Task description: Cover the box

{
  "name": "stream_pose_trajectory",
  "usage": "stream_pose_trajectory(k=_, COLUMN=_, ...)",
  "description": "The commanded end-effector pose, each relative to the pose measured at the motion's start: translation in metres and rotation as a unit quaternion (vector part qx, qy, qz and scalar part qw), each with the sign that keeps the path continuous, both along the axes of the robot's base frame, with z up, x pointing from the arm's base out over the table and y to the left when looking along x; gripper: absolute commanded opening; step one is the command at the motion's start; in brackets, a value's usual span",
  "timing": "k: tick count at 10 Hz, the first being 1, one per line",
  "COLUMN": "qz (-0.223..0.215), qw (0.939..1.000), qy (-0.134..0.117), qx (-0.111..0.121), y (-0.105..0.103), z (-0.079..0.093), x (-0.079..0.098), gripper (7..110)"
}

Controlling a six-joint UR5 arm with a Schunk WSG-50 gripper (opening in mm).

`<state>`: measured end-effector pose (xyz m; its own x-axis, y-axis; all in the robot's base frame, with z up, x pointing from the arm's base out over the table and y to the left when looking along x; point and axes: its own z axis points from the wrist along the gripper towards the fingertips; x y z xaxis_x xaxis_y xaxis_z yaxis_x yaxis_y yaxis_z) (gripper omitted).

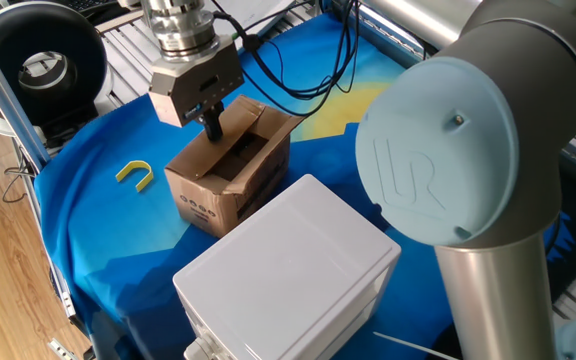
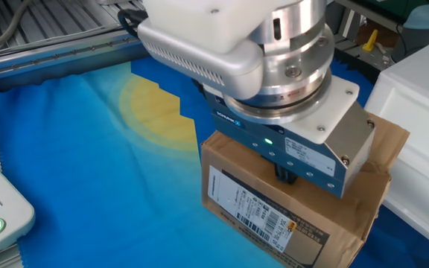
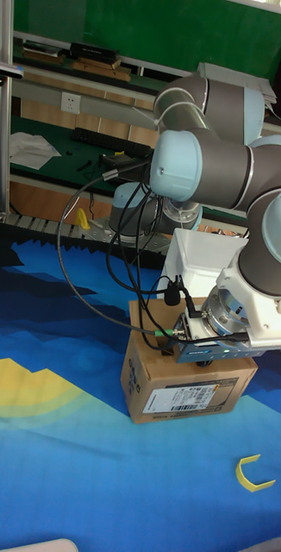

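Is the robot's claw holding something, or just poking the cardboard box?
Nothing looks held. The gripper, fingers together, presses down on a flap on top of the box.

Matt brown cardboard box (image 1: 230, 170), smooth white plastic box (image 1: 288, 265), blue cloth (image 1: 118, 230)

A small brown corrugated cardboard box (image 1: 230, 170) (image 2: 293, 205) (image 3: 185, 385) stands upright on a blue and yellow cloth. Its top is partly open: one flap is folded down over part of the opening, a dark gap shows into the inside, and another flap stands raised at the far edge. A white shipping label with barcodes is stuck on one side; black printed symbols mark another.
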<state>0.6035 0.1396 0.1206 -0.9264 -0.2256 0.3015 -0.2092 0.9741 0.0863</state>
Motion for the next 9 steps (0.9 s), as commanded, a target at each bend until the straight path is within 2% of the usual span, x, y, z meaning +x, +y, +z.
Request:
stream_pose_trajectory(k=1, qz=-0.004, qw=1.0, qy=0.001, qx=0.006, y=0.0044, z=0.0026, x=0.0014, gripper=7)
stream_pose_trajectory(k=9, qz=-0.004, qw=1.0, qy=-0.001, qx=0.002, y=0.0031, z=-0.0015, x=0.0038, gripper=7)
